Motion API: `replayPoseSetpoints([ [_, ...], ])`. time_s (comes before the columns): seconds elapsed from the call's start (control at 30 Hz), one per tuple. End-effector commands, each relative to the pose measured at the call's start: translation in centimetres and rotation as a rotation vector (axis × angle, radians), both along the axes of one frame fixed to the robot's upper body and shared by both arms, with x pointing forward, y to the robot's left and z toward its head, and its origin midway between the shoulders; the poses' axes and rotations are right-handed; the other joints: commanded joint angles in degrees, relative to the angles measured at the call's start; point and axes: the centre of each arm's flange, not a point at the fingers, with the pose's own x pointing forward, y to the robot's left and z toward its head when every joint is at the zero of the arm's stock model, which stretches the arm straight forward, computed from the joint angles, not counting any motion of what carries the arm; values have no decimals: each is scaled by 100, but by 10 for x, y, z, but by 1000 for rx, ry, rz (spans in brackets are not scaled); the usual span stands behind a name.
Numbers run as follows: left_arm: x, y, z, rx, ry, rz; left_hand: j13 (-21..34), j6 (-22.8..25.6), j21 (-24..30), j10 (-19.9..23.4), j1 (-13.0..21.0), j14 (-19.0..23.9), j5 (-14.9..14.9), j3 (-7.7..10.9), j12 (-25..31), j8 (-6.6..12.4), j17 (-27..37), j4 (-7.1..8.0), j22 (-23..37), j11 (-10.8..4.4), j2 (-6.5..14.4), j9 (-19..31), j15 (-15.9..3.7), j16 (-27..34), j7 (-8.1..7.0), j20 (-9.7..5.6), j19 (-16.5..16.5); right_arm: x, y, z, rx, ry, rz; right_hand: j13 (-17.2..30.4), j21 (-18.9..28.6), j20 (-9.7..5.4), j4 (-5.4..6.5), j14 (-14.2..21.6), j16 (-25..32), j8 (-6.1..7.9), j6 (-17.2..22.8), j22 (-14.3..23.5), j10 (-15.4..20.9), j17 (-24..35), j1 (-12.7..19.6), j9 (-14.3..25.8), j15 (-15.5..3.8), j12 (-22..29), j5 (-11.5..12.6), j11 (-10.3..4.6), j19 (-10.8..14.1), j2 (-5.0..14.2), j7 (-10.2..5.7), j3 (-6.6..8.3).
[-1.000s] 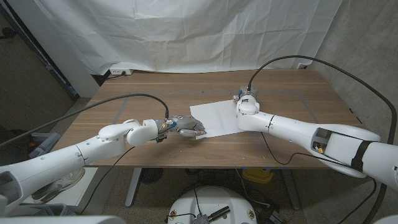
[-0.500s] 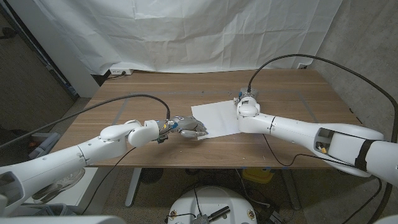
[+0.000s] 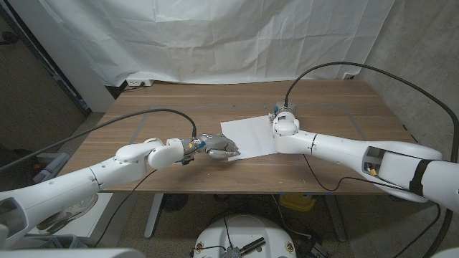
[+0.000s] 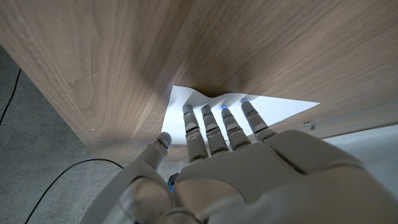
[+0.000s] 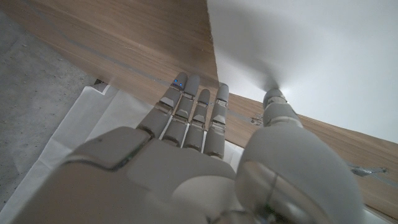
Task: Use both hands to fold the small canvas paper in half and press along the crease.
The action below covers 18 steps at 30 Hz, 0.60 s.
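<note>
Both hands touch canvas paper (image 3: 247, 135)

White canvas paper (image 3: 247, 135), brown wood-grain tabletop (image 3: 172, 107), silver-grey left hand (image 3: 219, 147), white arm shells, black cables (image 3: 154, 112), white wrinkled backdrop sheet (image 3: 215, 36), grey floor.

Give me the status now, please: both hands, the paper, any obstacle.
Left hand fingers on paper's near corner. Right hand at its far edge, thumb touching. Paper slightly buckled, unfolded. Nothing in the way.
</note>
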Motion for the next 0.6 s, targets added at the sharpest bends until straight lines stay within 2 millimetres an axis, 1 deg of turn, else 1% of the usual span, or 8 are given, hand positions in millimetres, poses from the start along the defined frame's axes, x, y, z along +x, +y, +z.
replayPoseSetpoints([
  [0.03, 1, 2, -3, 13, 14, 1, 139, 812, -18, 447, -2, 25, 27, 27, 7, 34, 2, 21, 18, -93, 187, 832, -428, -10, 656, 8, 51, 2, 1, 0, 1, 11, -13, 57, -2, 3, 42, -147, 131, -297, -581, 24, -280, 118, 66, 2, -410, -100, 38, 10, -14, 7, -22, -117],
  [0.17, 0, 2, -3, 12, 15, 0, 139, 820, -24, 451, -4, 24, 28, 31, 1, 33, 1, 19, 18, -103, 187, 832, -424, -13, 647, 6, 53, 3, 0, 0, 12, 11, -26, 66, 2, 6, 93, -156, 162, -334, -669, 33, -319, 132, 8, 7, -410, -108, 30, 55, -21, 33, 8, -160],
  [0.37, 0, 3, -3, 11, 11, 1, 140, 819, -33, 457, -7, 28, 30, 36, -8, 26, 0, 16, 18, -91, 185, 832, -424, -15, 650, 3, 55, 7, 0, 2, 2, 49, -48, 76, 13, 2, 110, -160, 203, -318, -638, 36, -307, 153, 40, 11, -419, -96, 38, 76, -2, 148, 23, -138],
  [0.43, 0, 3, -3, 11, 11, 1, 140, 814, -38, 442, -9, 28, 30, 39, -20, 20, 0, 15, 18, -101, 184, 832, -426, -17, 648, 1, 57, 8, 0, 2, 6, 62, -51, 89, 17, 9, 118, -123, 269, -257, -468, 35, -179, 174, 44, 15, -413, -35, 29, 114, 1, 192, 63, -160],
  [0.5, 0, 3, -3, 13, 11, 1, 140, 811, -42, 446, -10, 26, 31, 41, -23, 17, 0, 14, 19, -91, 184, 832, -425, -19, 646, 5, 58, 9, 1, 2, 10, 75, -50, 107, 31, 11, 128, -58, 364, -141, -113, 34, -71, 200, 36, 20, -433, 22, 12, 104, 26, 227, 94, -205],
  [0.57, 0, 3, -3, 13, 12, 1, 140, 809, -45, 438, -11, 29, 31, 42, -29, 15, 0, 13, 19, -85, 184, 832, -422, -18, 646, 6, 58, 9, 2, 1, 1, 73, -44, 123, 52, 9, 80, -37, 446, -49, 218, 32, 61, 225, 139, 21, -460, 87, 14, 46, 68, 298, 106, -195],
  [0.6, 0, 3, -3, 13, 11, 2, 141, 805, -46, 436, -11, 28, 31, 43, -31, 13, 0, 13, 19, -83, 184, 832, -423, -19, 647, 4, 58, 9, 2, 1, -4, 71, -35, 129, 71, 4, 7, 0, 500, 27, 479, 31, 142, 229, 269, 21, -467, 124, 22, 14, 106, 311, 89, -171],
])
